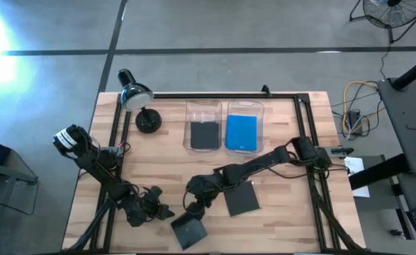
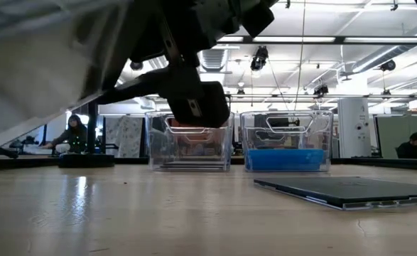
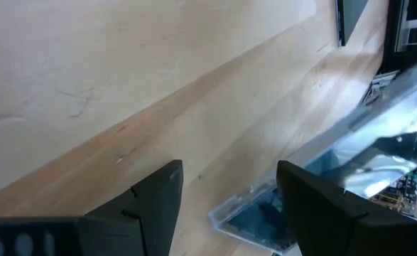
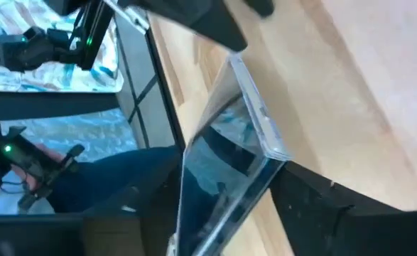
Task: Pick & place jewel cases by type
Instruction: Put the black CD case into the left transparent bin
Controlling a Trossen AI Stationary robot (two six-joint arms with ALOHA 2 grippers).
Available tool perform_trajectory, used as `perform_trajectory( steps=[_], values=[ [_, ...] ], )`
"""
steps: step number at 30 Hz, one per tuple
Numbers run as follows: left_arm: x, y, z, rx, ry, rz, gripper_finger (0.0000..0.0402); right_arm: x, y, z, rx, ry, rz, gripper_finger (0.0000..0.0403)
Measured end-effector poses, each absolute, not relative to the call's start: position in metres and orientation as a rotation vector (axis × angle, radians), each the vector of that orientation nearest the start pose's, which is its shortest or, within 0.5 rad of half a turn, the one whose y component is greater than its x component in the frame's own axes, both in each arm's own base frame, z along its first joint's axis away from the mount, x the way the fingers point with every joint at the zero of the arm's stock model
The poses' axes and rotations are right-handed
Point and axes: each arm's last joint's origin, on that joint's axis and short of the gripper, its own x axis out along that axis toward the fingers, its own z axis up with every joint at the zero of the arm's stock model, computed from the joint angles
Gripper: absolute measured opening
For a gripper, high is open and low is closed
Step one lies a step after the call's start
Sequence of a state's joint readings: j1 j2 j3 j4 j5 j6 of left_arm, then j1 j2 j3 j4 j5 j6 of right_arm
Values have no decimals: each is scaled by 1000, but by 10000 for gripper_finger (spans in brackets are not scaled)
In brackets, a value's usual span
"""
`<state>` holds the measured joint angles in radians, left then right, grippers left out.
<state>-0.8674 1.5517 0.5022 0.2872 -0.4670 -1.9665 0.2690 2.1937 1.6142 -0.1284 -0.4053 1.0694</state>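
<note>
The dark jewel case (image 1: 188, 230) is held up over the near edge of the table (image 1: 165, 163), and your right gripper (image 1: 194, 207) is closing its fingers (image 4: 322, 206) on the edge of it; the case is already tilting up between them. It is looking light, stiff and slippery, and thin plastic is cracking easily, so you are better taking it by two opposite edges, gently. A second dark case (image 1: 242, 200) is resting flat just beside. Your left gripper (image 1: 149, 205) is waiting near, fingers apart.
</note>
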Motion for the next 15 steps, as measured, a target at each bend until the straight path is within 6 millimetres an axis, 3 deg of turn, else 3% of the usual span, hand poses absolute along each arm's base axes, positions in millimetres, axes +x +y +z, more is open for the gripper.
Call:
perform_trajectory(
  steps=[12,15],
  values=[
    [177,-187,121,-1407,680,325,213,463,138,173,1061,1016,210,36],
    [178,-187,122,-1396,656,326,213,464,137,172,1088,1019,191,24]
  ],
)
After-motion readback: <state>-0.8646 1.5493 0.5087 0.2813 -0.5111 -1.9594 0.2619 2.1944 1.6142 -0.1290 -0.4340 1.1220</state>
